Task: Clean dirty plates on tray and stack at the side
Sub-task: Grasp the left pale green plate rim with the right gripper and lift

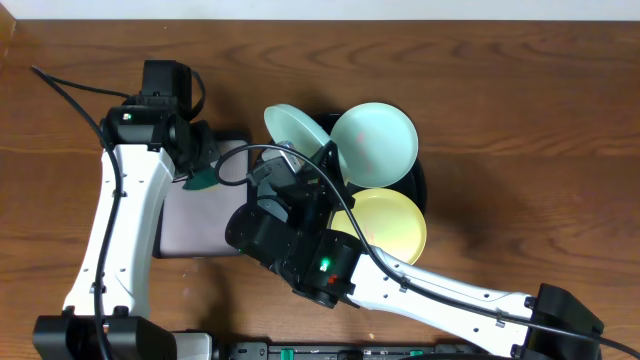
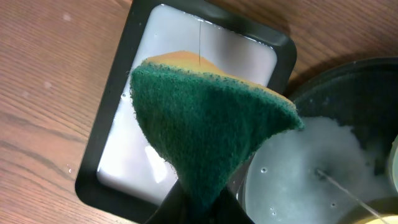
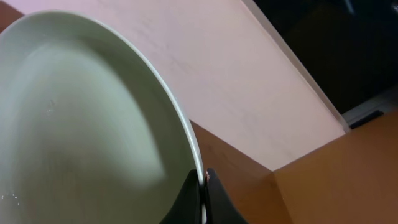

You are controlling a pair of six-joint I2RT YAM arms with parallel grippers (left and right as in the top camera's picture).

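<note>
My right gripper (image 1: 328, 152) is shut on the rim of a pale mint-blue plate (image 1: 295, 130) and holds it tilted up above the left side of the round black tray (image 1: 421, 185). In the right wrist view the fingers (image 3: 204, 180) pinch the rim, and the plate (image 3: 81, 124) fills the left of the frame. A second mint-blue plate (image 1: 373, 143) and the yellow plate (image 1: 392, 225) lie on the tray. My left gripper (image 1: 200, 168) is shut on a green and yellow sponge (image 2: 205, 118), just left of the held plate.
A black-rimmed rectangular tray (image 1: 190, 235) with a grey-white inside lies under the left gripper; it also shows in the left wrist view (image 2: 118, 93). A pale wet round surface (image 2: 311, 180) lies right of the sponge. The right forearm crosses the table's front.
</note>
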